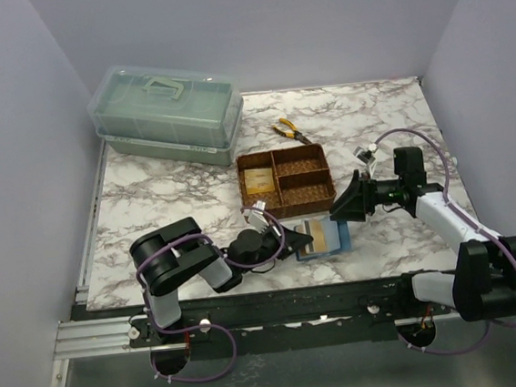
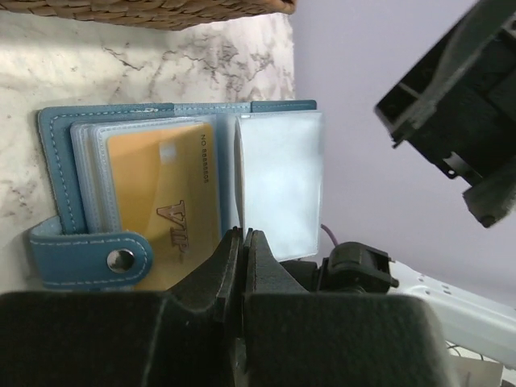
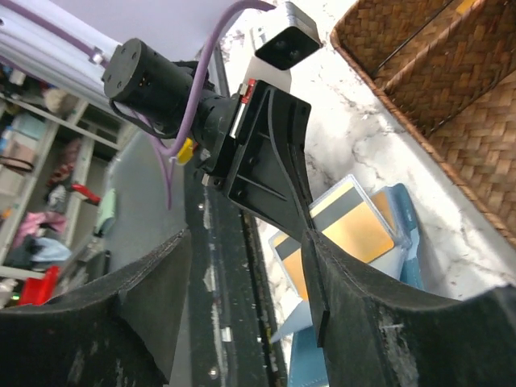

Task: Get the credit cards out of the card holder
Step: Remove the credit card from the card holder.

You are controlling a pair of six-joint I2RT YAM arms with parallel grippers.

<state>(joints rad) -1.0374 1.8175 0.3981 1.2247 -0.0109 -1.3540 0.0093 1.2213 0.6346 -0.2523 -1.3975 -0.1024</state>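
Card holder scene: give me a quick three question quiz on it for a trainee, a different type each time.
1. True or false: the card holder lies open on the marble table.
2. Left gripper and right gripper: which has its fingers pressed together? A) left B) right C) both
3. What letters are printed on the gold card in the card holder?
Key: 1 true; 2 A; 3 VIP.
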